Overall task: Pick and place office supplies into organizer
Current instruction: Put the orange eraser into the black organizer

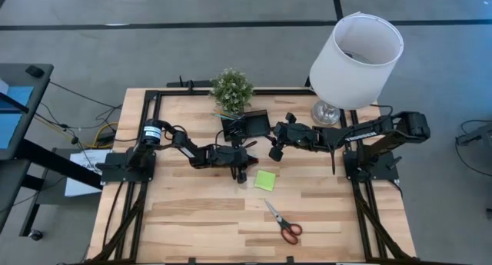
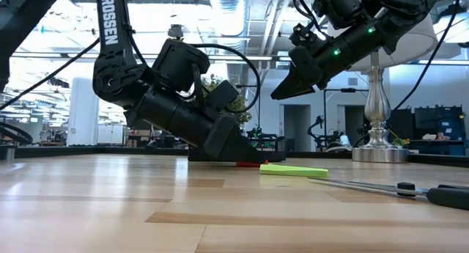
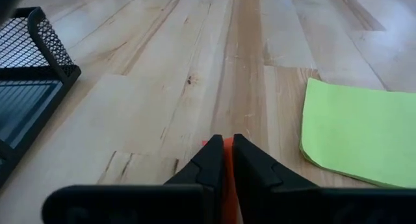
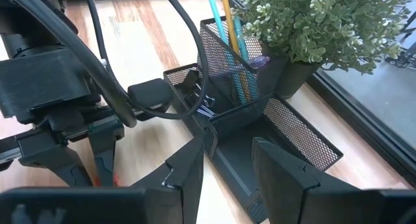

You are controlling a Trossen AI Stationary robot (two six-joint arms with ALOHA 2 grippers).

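On the worktop (image 1: 192, 219) the organizer (image 1: 247, 125) sits by the plant (image 1: 231, 89), pens already upright inside. The right pincer (image 4: 224, 169) hovers above it, parted and empty. The left pincer (image 3: 224, 160), low beside the sticky pad (image 1: 265, 180), is shut over the red piece (image 3: 227, 178) on the table.

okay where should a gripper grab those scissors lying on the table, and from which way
Come straight down from above: the scissors lie flat on the table with open wood around them. Close across the closed blades just ahead of the red handles; that narrow neck fits the fingers better than the wide loops.
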